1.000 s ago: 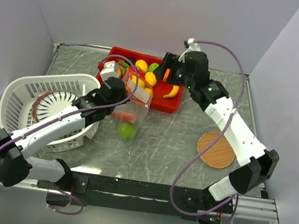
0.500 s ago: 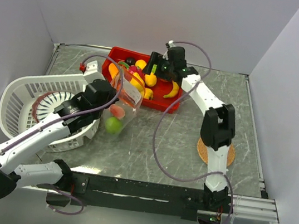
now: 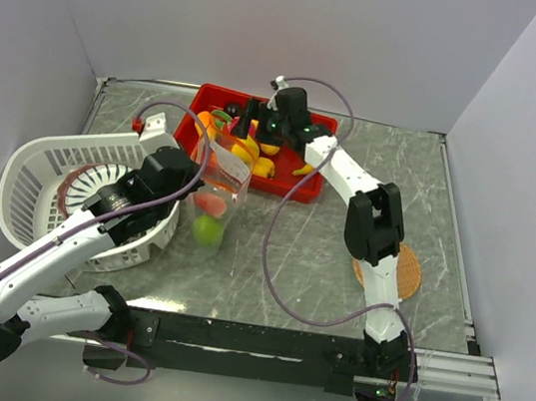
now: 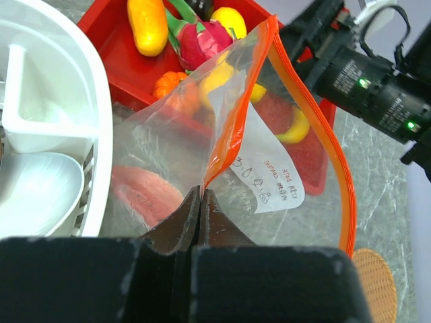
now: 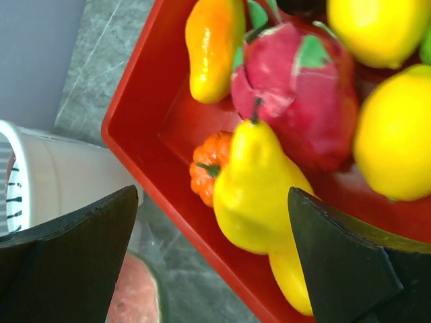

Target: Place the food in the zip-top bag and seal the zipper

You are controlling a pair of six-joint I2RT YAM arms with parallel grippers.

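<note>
- Clear plastic bag [image 3: 217, 193] hangs upright at 7 o'clock of the tray [image 5: 135, 114], with the basket [image 3: 49, 178] at the bag's 9 o'clock. A lime [image 3: 208, 231] and a red piece [image 3: 209, 202] lie inside.
- Left gripper [image 4: 201, 202] is pressed together, pinching the zipper [image 4: 232, 128] at one spot only. The mouth gapes toward 12 o'clock.
- Right gripper [image 5: 212, 229] is spread wide and holds nothing. It hovers over a pear [image 5: 256, 188] in the tray, at 1 o'clock from the bag.
- Risk: the glossy, tapered pear may squirt out of an off-centre grip, or the grip may catch the small pumpkin [image 5: 205, 171] touching it at 9 o'clock.
- Risk: a single pinch lets the floppy mouth sag or fold, so a released fruit could hit the rim and roll onto the table [image 3: 321, 249].
- Risk: added weight may drag the thin strip out of the pinch.
- Risk: both arms work close together by the tray, so a clash seems possible.
- Writing: a white label [image 4: 273, 182] on the bag carries small reddish print and scribbles, seen through the plastic. I cannot read it. No brand shows.
</note>
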